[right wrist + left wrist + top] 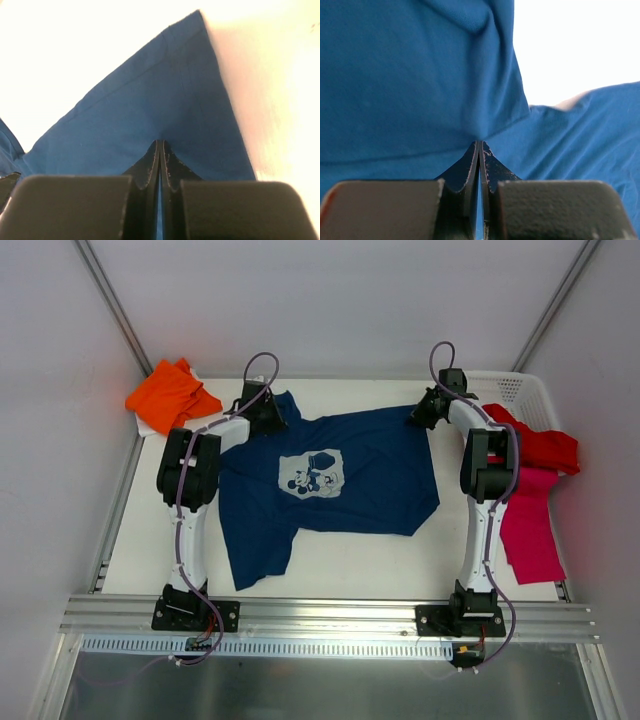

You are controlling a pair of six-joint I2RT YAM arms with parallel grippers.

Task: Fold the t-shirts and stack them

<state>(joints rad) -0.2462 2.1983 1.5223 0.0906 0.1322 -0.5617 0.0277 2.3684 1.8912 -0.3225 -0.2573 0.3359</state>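
At the far edge of the navy tee (pixel 350 475), the left gripper (pixel 266 412) and right gripper (pixel 424 416) pinched it, fingers closed, cloth lying nearward between them.

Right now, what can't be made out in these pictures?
- Top view: inside the basket, covered by the red tee and right arm.
- Top view: the white thing under the orange tee, mostly covered.
- Wrist views: the navy tee fills both; the bright table is washed out.
- Wrist views: how much cloth the left fingers and right fingers pinch, hidden between them.
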